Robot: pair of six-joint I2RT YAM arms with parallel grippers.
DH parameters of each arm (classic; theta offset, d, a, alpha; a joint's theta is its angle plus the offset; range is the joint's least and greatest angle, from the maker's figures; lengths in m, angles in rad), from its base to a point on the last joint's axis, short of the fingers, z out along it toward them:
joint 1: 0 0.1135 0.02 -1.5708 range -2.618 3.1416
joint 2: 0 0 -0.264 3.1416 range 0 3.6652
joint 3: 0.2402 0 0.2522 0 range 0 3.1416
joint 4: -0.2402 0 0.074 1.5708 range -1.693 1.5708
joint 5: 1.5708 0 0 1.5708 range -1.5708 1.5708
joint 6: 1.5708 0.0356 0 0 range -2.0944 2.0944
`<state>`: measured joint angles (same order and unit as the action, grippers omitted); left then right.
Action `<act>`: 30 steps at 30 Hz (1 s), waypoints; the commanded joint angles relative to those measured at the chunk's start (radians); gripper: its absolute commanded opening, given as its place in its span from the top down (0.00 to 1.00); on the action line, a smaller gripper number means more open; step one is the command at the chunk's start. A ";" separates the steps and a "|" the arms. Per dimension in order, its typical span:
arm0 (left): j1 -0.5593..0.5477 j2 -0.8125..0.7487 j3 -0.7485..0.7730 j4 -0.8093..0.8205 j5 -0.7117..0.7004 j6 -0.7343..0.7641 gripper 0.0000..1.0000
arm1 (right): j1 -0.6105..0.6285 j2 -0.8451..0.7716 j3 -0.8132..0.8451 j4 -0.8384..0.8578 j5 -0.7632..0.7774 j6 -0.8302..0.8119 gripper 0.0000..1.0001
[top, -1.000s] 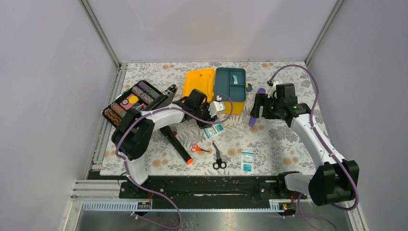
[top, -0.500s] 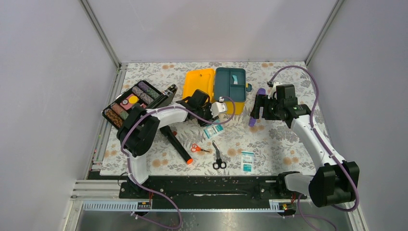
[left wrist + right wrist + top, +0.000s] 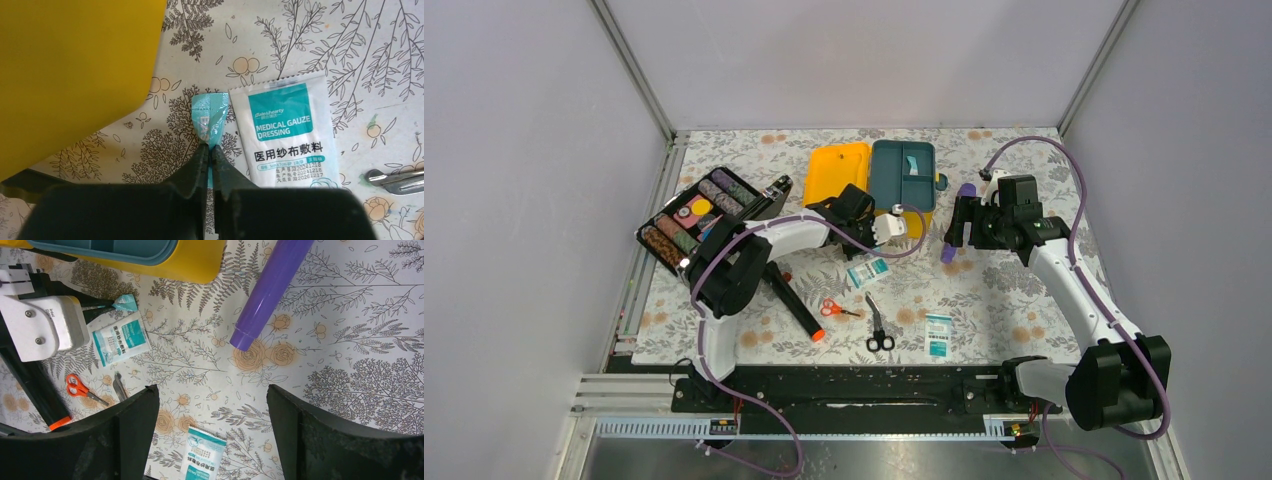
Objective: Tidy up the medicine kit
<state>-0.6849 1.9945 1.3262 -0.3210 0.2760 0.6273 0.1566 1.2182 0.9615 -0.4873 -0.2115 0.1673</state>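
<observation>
we are pinching a small teal packet [image 3: 209, 114] by one narrow end, the left gripper [image 3: 210, 149] clenched on it so tightly that almost no gap is showing between the jaws. the packet is lying just beside the gauze dressing sachet [image 3: 286, 134], and we cannot tell whether it is clear of the cloth yet. the medicine kit [image 3: 836, 172] is sitting open at the far middle of the table, its yellow lid folded out to the left and its teal insert tray [image 3: 889, 182] on the right. in the left wrist view its yellow wall is looming just beside our grip. to do this well, we are thinking the lift should go straight up first, so the packet is not dragging the sachet along, then over the kit's near wall and down into a compartment before letting go. the hold is thin, so moving slowly is looking wise. the right gripper [image 3: 211, 395] is hanging spread wide above the cloth near the purple tube [image 3: 270, 287], out of the way.
</observation>
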 commanded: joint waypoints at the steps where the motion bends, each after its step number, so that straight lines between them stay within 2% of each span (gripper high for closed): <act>1: -0.005 -0.020 0.005 -0.047 0.022 0.051 1.00 | -0.005 0.000 0.026 0.013 -0.008 -0.014 0.15; 9: -0.005 -0.188 -0.102 -0.020 0.107 0.037 1.00 | -0.005 0.000 0.034 0.018 -0.005 -0.025 0.15; 14: -0.004 -0.305 -0.114 -0.032 0.146 0.021 1.00 | -0.004 0.002 0.026 0.039 -0.022 -0.031 0.15; 17: -0.003 -0.363 -0.081 -0.063 0.148 0.015 1.00 | -0.005 0.011 0.030 0.044 -0.060 -0.041 0.17; 22: 0.010 -0.440 0.001 -0.095 0.169 -0.021 1.00 | 0.000 0.051 0.092 0.046 -0.188 -0.058 0.26; 25: 0.031 -0.464 0.066 -0.089 0.188 -0.109 1.00 | 0.008 0.088 0.157 0.053 -0.230 -0.062 0.32; 30: 0.076 -0.472 0.184 -0.068 0.222 -0.279 1.00 | 0.053 0.138 0.293 0.060 -0.279 -0.066 0.36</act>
<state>-0.6445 1.5684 1.4040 -0.4244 0.4351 0.5087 0.1715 1.3361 1.1328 -0.4656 -0.4103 0.1188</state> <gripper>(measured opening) 0.012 0.649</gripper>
